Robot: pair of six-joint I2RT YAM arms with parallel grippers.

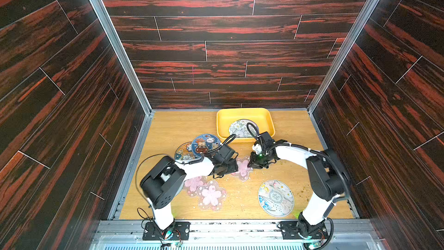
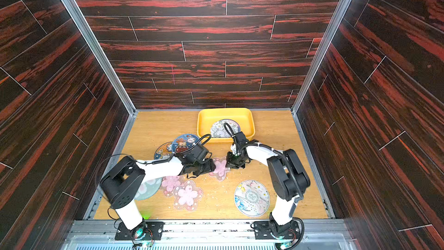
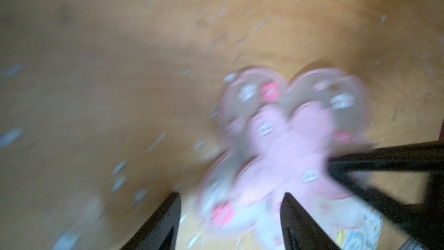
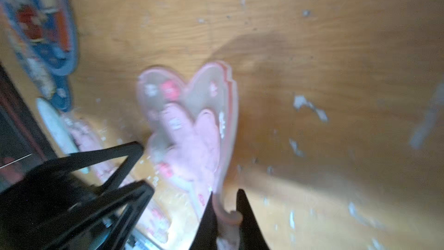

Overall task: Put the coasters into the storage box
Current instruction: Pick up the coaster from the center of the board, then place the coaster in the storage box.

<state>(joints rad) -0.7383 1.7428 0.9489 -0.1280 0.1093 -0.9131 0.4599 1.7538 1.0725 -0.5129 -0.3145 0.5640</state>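
Blossom coaster (image 4: 189, 126) | edge pinched in right gripper (image 4: 225, 193) | left gripper (image 3: 231, 194) astride it

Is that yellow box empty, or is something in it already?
Not empty. In both top views a round floral coaster lies inside the storage box; the rest of its floor is bare yellow.

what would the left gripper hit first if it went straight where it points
Most likely the pink blossom coaster just ahead of the left gripper, pinched by the right gripper; depth is unclear.
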